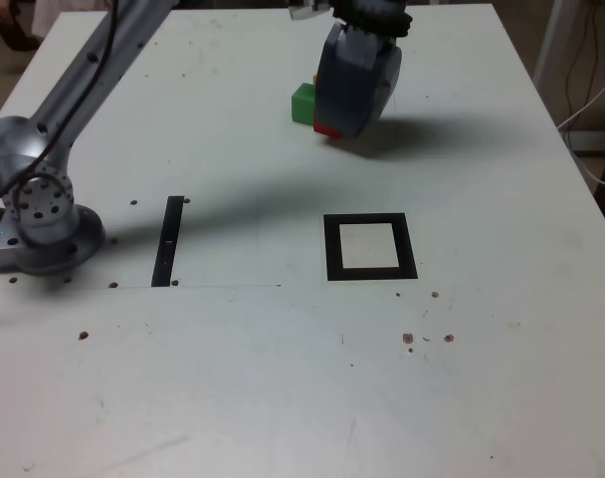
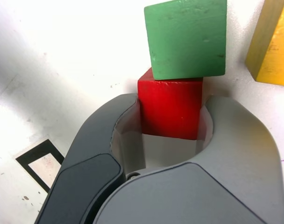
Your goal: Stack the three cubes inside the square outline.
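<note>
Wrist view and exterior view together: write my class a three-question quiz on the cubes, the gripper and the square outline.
1. True or false: the gripper is closed on the green cube.
2. Which cube touches the red cube: A green, B yellow, C none?
3. What lies inside the square outline?

Key: 1 false, it grips the red cube. 2 A. 3 Nothing, only its white centre.

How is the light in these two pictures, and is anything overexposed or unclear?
Exterior view: soft light; the arm throws a long dark shadow over the table; the picture is slightly grainy. Wrist view: the table is washed out to white, yet the red cube in the hand looks sharp.
</note>
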`<state>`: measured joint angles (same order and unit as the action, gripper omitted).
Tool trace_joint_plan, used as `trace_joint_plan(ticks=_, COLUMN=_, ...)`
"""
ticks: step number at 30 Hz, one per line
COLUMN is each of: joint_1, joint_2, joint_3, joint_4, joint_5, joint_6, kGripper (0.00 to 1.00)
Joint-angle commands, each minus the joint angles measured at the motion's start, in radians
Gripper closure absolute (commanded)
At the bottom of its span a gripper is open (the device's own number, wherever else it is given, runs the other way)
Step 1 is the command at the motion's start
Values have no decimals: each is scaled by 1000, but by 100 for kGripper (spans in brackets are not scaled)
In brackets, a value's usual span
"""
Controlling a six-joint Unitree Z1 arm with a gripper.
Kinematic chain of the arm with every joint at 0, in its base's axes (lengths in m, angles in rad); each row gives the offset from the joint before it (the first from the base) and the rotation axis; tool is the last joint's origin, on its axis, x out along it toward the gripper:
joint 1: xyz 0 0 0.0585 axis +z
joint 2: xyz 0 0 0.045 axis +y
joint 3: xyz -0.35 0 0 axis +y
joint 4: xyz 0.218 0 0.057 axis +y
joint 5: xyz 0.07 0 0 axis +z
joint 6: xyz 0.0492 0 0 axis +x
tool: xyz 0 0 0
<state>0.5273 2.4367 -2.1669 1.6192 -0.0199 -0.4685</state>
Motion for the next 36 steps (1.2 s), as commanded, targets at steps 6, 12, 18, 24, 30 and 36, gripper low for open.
trace_joint_plan(ticks=6, joint_1=-28, joint_2=-43, joint_3=31, joint_4=13, joint_5=15, joint_6=1, kGripper=66)
trace_joint_plan(ticks=12, joint_1=-64, joint_2=-98, joint_3=71, joint_4=11, joint_5=25, joint_6=1, kGripper=66)
trace_joint_plan(ticks=18, joint_1=-114, joint_2=-154, joint_3=118, joint_4=11, joint_5=25, joint_6=6, kGripper=66)
trace_joint_plan(ticks=24, joint_1=-188, joint_2=-222, joint_3=187, joint_4=10, joint_5=13, joint_6=44, kGripper=66)
trace_joint_plan(ticks=30, joint_1=-256, joint_2=-296, joint_3=274, joint_4=4, joint_5=-6, joint_6=101, kGripper=66)
trace_joint_plan(ticks=36, joint_1=-308, joint_2=-365, joint_3=363, joint_4=-12, joint_5=-18, joint_6=177, kGripper=66)
